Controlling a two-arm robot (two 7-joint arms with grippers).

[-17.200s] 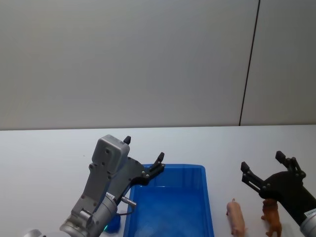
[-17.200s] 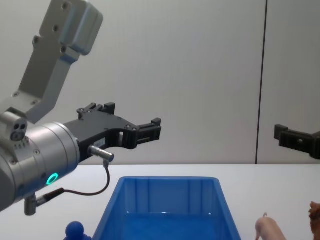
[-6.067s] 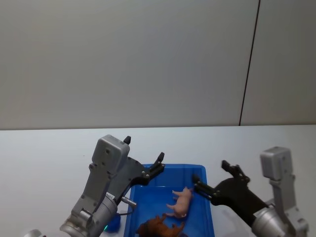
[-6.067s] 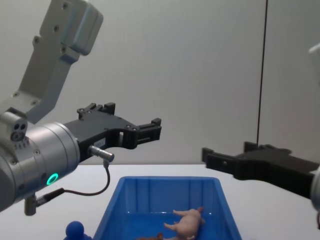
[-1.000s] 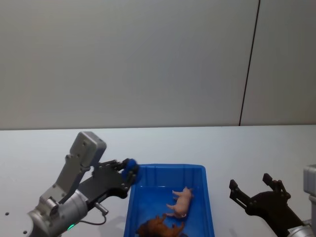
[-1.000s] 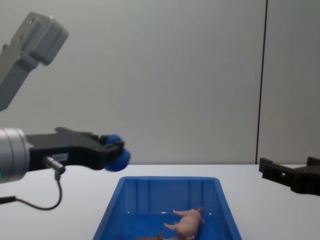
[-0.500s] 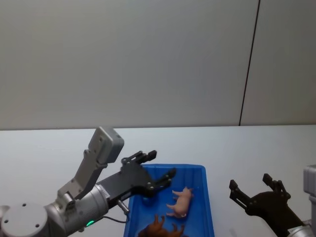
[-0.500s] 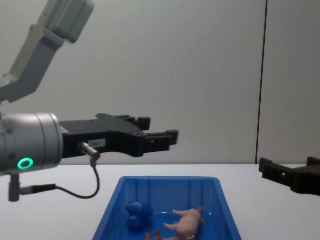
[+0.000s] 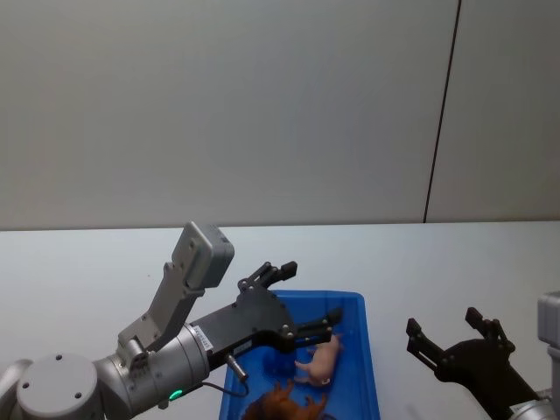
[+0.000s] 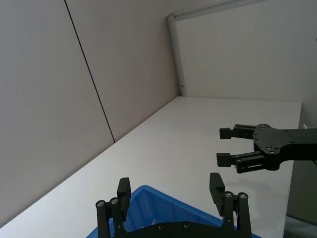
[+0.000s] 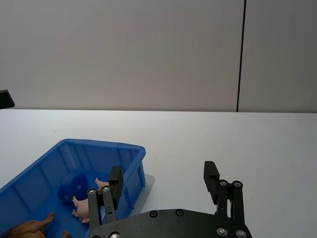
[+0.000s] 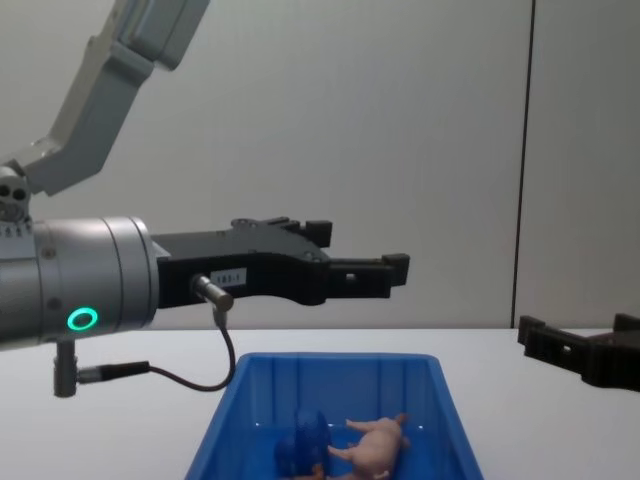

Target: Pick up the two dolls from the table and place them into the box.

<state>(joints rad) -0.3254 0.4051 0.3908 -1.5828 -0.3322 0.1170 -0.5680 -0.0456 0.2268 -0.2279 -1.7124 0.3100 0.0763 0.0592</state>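
In the head view's lower centre, the smooth pale pink pig (image 9: 320, 358) and shaggy brown lion (image 9: 282, 403) lie inside the glossy blue plastic bin (image 9: 363, 350), under the released left pincer (image 9: 302, 302); the right pincer (image 9: 451, 325), lower right, is spread empty.

The left arm is a thick silver-grey cylinder with a glowing green ring light on its side and a thin dark cable that loops out of a small metal plug under the wrist. A pale grey boxy link with rounded corners rises behind that ring light. Ahead of the ring light sits the left tool (image 12: 360, 262), matt black, flat and angular, with two squared fingers (image 12: 395, 262) and a small white label on its side. Its finger bases carry pairs of round silver screw heads. The right tool (image 9: 446, 332) is the same black build, with matching screws, mounted on a silver-grey wrist with a pale grey block.
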